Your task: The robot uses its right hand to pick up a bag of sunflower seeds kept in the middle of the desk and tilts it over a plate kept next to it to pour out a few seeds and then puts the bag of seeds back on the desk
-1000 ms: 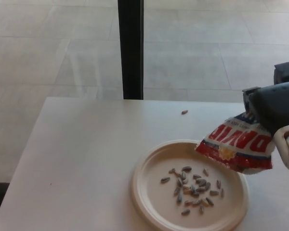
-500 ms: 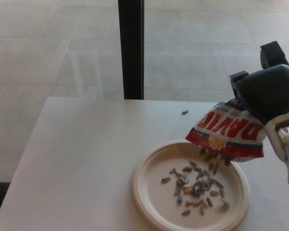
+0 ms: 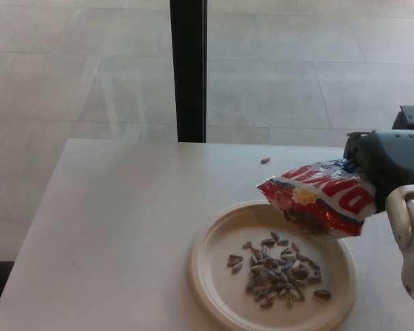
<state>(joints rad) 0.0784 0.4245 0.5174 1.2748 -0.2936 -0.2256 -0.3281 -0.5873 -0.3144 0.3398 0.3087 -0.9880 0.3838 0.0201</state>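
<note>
A red, white and blue bag of sunflower seeds point(image 3: 321, 195) hangs tipped on its side above the right part of the cream plate point(image 3: 217, 276), its open mouth pointing left and down. My right hand point(image 3: 393, 162) is shut on the bag's right end, at the picture's right edge. A heap of dark seeds point(image 3: 279, 269) lies on the plate, right of its middle. My left hand does not show.
One stray seed point(image 3: 264, 161) lies on the white desk point(image 3: 117, 234) behind the plate. A black post point(image 3: 188, 69) stands beyond the desk's far edge, over a tiled floor. The desk's left edge runs diagonally at the lower left.
More seeds have fallen onto the plate, and the heap has grown. The bag has swung further left and tipped flatter, and my right hand has dropped lower.
</note>
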